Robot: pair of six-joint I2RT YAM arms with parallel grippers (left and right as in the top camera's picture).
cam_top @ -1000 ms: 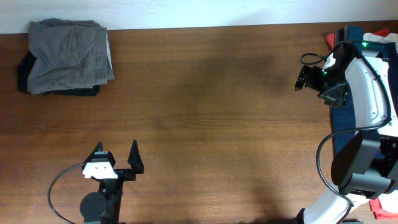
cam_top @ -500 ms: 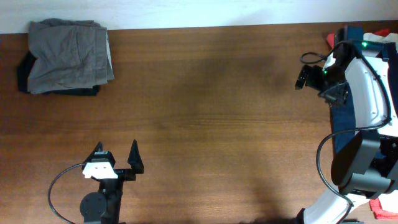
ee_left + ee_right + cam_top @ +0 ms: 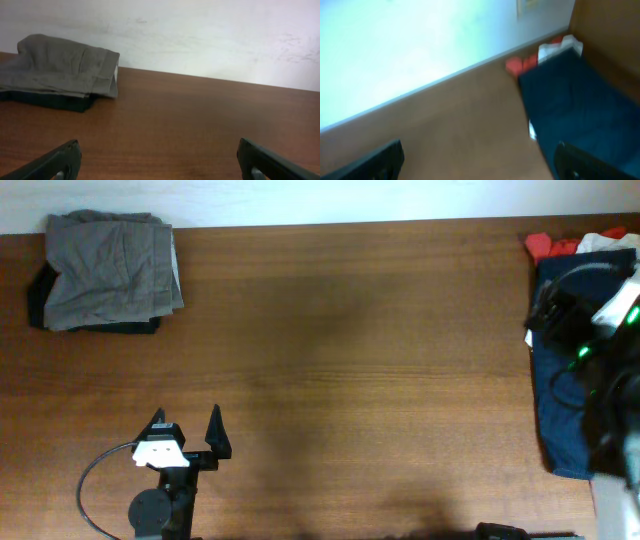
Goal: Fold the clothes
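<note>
A folded grey garment (image 3: 110, 272) lies on a black garment (image 3: 40, 295) at the table's far left corner; the grey one also shows in the left wrist view (image 3: 65, 65). A navy garment (image 3: 560, 410) lies unfolded at the right edge, with a red cloth (image 3: 548, 246) and a white cloth (image 3: 605, 240) behind it. My left gripper (image 3: 187, 430) is open and empty near the front left, far from the stack. My right gripper (image 3: 480, 162) is open and empty, blurred, beside the navy garment (image 3: 580, 105).
The brown wooden table (image 3: 340, 360) spans the view, with a white wall along its far edge (image 3: 200, 35). The left arm's cable (image 3: 95, 480) loops at the front left. The right arm (image 3: 600, 330) hangs over the navy garment at the right edge.
The right arm has swung away from the table's right side toward the right edge and is motion-blurred. The left arm and the folded stack have not moved.
</note>
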